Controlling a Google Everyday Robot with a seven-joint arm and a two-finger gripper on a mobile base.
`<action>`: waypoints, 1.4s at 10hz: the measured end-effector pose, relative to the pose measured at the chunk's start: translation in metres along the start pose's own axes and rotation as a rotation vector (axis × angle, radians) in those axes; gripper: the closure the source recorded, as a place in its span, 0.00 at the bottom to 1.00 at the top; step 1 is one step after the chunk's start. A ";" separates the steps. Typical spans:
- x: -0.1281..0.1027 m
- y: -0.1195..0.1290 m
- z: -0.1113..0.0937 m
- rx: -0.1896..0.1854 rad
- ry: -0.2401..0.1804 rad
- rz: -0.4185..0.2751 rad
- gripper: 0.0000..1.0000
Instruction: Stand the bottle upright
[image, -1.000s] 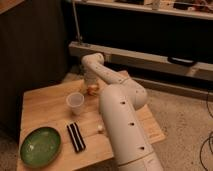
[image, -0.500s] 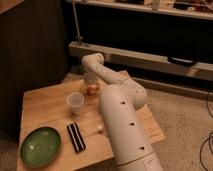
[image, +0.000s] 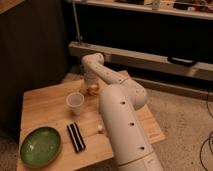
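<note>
The gripper (image: 91, 84) is hanging down just behind the cup (image: 74, 101). Whether it is open or closed, I cannot tell. The bottle (image: 90, 79) is showing only as a pale shape there, its long axis and heading unclear.

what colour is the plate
Green; the plate shows best in the camera view. Gripper sits at the far edge of the table.
</note>
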 end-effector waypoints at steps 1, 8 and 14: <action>0.000 0.000 0.000 0.000 0.000 0.000 0.20; 0.000 0.000 0.000 0.000 0.000 0.000 0.20; 0.005 -0.005 -0.012 -0.058 0.015 -0.032 0.20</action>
